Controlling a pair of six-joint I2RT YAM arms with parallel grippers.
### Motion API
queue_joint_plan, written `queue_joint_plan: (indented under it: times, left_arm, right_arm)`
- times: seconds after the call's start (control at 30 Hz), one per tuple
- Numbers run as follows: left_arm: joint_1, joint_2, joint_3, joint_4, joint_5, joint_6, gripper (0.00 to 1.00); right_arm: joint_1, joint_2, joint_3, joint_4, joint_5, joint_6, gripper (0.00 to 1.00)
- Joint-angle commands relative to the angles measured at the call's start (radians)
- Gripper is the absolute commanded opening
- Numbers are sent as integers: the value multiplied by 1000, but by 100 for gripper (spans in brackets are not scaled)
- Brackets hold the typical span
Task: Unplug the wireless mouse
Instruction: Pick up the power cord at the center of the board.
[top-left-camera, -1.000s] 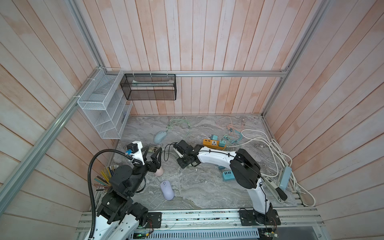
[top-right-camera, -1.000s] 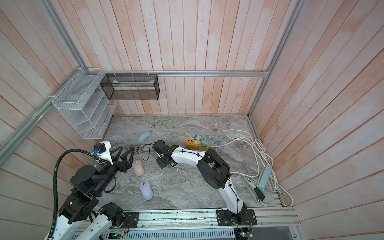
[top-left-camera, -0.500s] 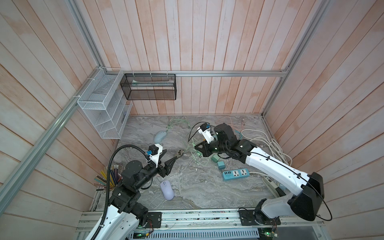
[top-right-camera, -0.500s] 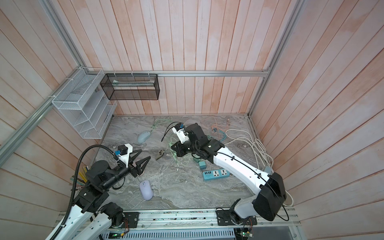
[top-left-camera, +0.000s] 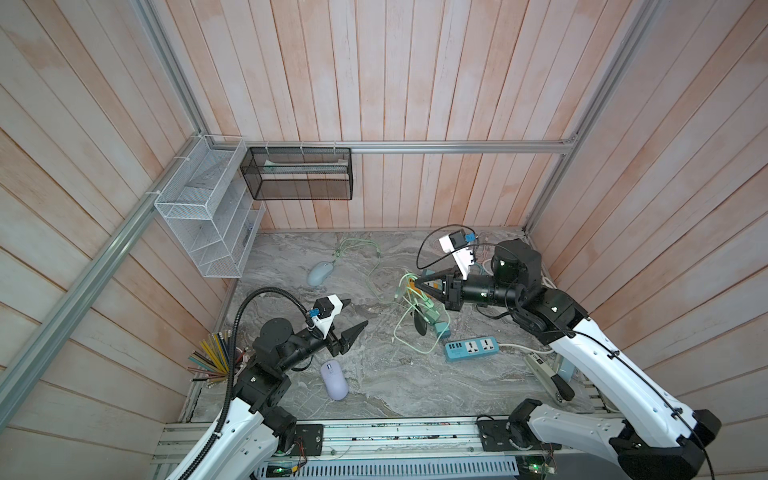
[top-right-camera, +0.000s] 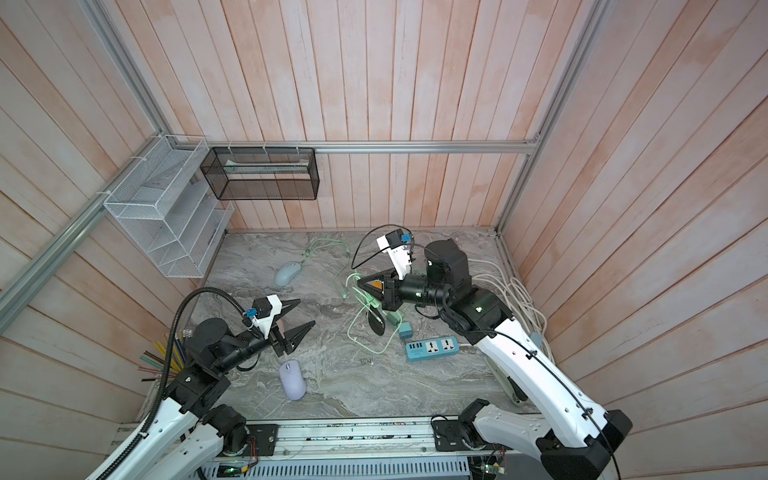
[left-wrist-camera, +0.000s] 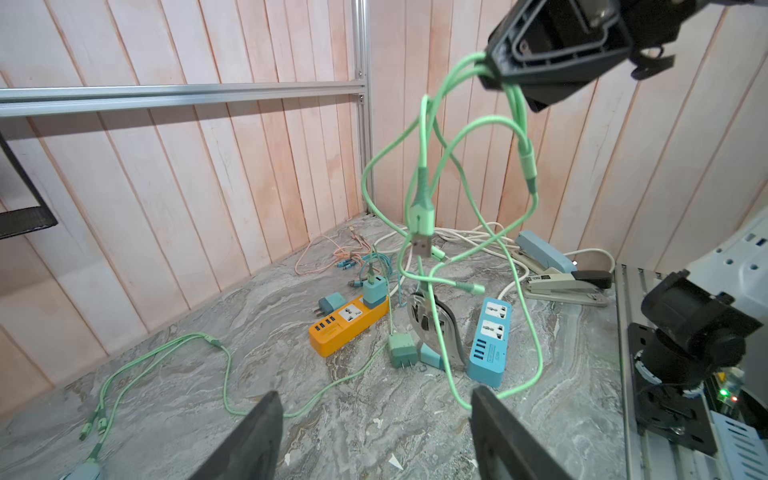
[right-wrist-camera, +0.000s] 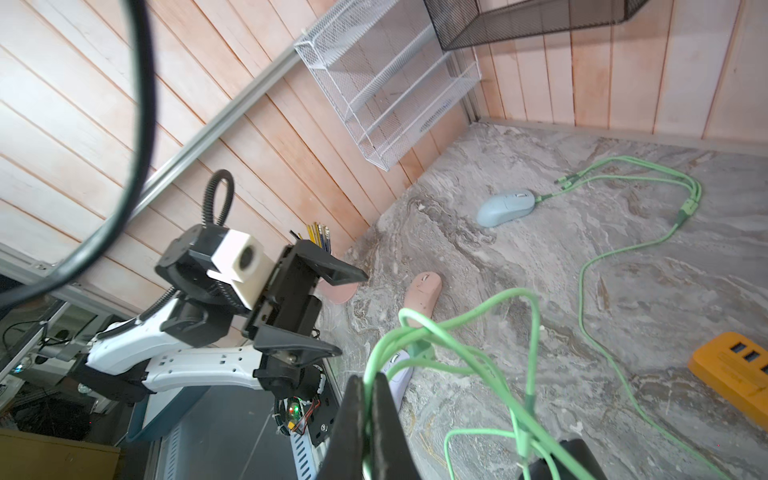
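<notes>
Right wrist view: the pink mouse (right-wrist-camera: 424, 291) lies flat on the grey tabletop (right-wrist-camera: 665, 291), at about five o'clock, close by my left pincer (top-left-camera: 357, 311), whose jaws gape apart around nothing. Loops of the green cable (left-wrist-camera: 419, 166) cross in front of the mouse; I cannot tell whether any end sits in it. My right pincer (top-left-camera: 417, 283), near centre, is clamped on that cable, its USB plug (left-wrist-camera: 423, 245) dangling free. A lilac mouse (top-left-camera: 334, 380) rests at six o'clock, a blue mouse (top-left-camera: 320, 273) at about three.
</notes>
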Motion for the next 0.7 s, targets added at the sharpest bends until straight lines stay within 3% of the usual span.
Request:
queue_joint_plan:
  times: [0.0,0.2,0.43,0.67]
  left_arm:
    - [-28,29,-9,90,38,57,74]
    - [-41,78,-21,133,86,85,76]
    - [-53,74,-6,107,37,104,77]
    - [-127,97,36,114,-12,110,77]
  right_arm:
    - [-11,-25,79,12,-76,32,0]
    - [-16,-11,179,62,-144,93,0]
    - [-17,30,244,194,-249,215,0]
    - [-18,38,250,285,-295,305,0]
